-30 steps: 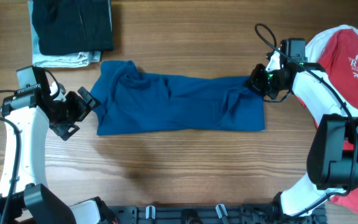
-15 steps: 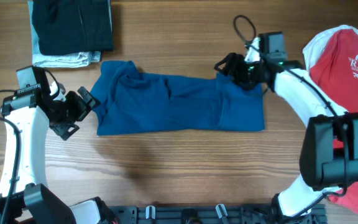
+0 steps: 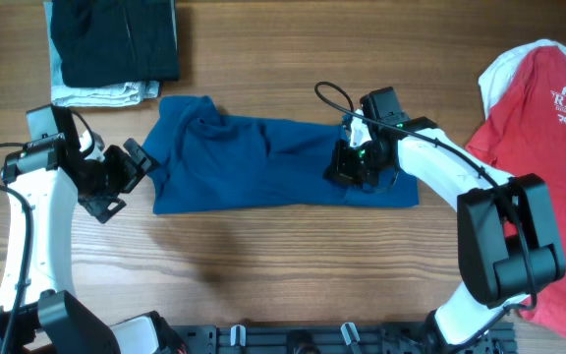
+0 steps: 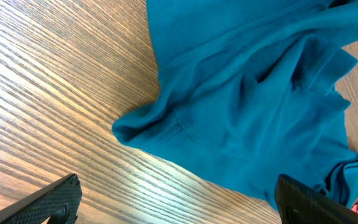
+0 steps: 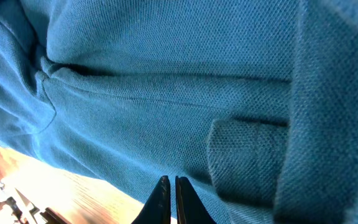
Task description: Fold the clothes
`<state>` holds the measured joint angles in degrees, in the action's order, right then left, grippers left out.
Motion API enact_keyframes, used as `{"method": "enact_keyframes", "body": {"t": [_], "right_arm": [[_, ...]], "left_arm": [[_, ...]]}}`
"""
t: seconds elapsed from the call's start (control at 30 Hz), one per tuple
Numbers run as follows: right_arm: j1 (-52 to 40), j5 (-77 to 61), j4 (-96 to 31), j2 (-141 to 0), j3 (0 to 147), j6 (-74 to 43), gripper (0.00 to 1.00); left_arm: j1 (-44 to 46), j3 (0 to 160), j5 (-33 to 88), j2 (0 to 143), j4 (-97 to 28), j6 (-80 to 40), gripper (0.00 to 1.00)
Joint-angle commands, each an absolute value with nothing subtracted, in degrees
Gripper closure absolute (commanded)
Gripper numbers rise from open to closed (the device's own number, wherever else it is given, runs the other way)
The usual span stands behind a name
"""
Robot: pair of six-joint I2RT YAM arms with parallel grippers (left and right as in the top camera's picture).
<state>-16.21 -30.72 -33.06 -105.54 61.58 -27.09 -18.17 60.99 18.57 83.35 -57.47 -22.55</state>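
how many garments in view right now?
4 visible: the blue shirt spread in the middle; the red T-shirt at the right edge; a dark folded garment stacked on a white garment at the top left. That stack may hide more.

1. The bench is light brown wood. In the overhead view its grain runs left to right.
2. The left wrist view shows the same grain close up as fine slanting lines with a glossy sheen.
3. A black rail with small pale clips lies along the bench's near edge.
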Motion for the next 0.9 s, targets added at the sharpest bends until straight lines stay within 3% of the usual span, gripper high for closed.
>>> {"method": "enact_keyframes", "body": {"t": [0.0,0.1,0.23,0.37,0.57,0.8,0.83,0.87], "right_arm": [[-14.26,-29.19,-33.67,-102.28,63.53,-24.73,0.96],[-8.29,-26.46,-37.12,-93.71,66.32,-23.97,0.96],[-4.47,-25.52,-40.71,-93.27,66.06,-22.65,0.96],[-4.89,-19.33,-40.14,-99.55,62.89,-25.52,0.96],[-9.91,-27.20,-35.14,-109.30,62.89,-25.45,0.95],[-12.14,-20.23,-39.11,-103.33,64.82,-28.47,0.96],[-11.35,-17.26,-41.39,-100.86,65.69,-28.45,0.95],[-10.11,-15.68,-42.54,-98.67,65.84,-28.36,0.83]], "left_arm": [[-18.59,60.75,19.27,82.85,-57.56,-21.39,0.00],[-18.59,60.75,19.27,82.85,-57.45,-21.41,0.00],[-18.59,60.75,19.27,82.85,-57.52,-21.41,0.00],[-18.59,60.75,19.29,82.85,-57.56,-21.41,0.00],[-18.59,60.75,19.29,82.85,-57.52,-21.41,0.00],[-18.59,60.75,19.29,82.85,-57.54,-21.41,0.00],[-18.59,60.75,19.29,82.85,-57.54,-21.41,0.00],[-18.59,60.75,19.27,82.85,-57.54,-21.41,0.00]]}}
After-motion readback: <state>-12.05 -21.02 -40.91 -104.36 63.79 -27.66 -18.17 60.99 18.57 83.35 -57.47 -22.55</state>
